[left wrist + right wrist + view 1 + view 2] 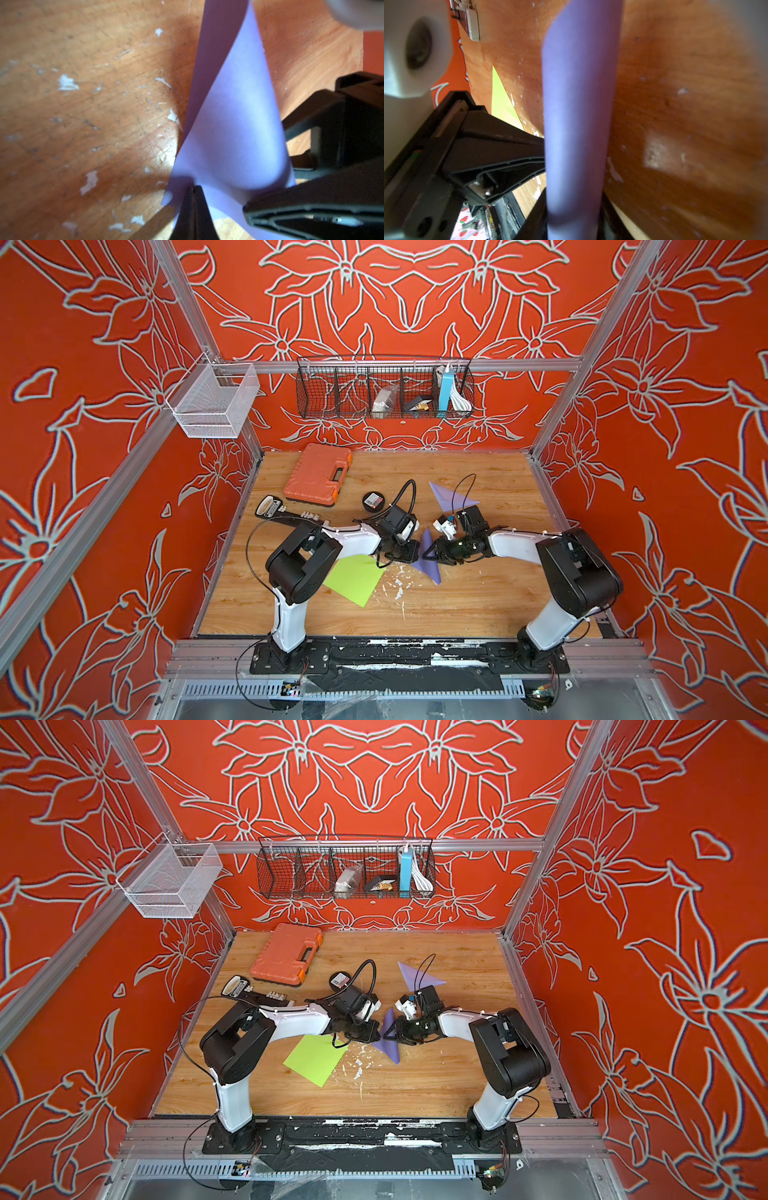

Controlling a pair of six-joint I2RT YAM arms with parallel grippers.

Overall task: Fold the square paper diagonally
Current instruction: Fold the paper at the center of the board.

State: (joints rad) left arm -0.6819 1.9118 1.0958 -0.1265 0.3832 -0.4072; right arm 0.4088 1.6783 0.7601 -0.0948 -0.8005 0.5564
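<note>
Left claw (412,552) pinches the purple paper (428,568), bowed over between both claws. Right claw (435,553) straddles it, grip unclear; the crease is not yet pressed.

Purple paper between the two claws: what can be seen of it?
The purple paper is a thin, matte lilac sheet, bent over into a soft rounded loop, not creased flat. It is lifted at mid-table, one pointed corner reaching down to the wooden table. The left claw is shut on its edge; the right claw straddles the rounded bend.
</note>
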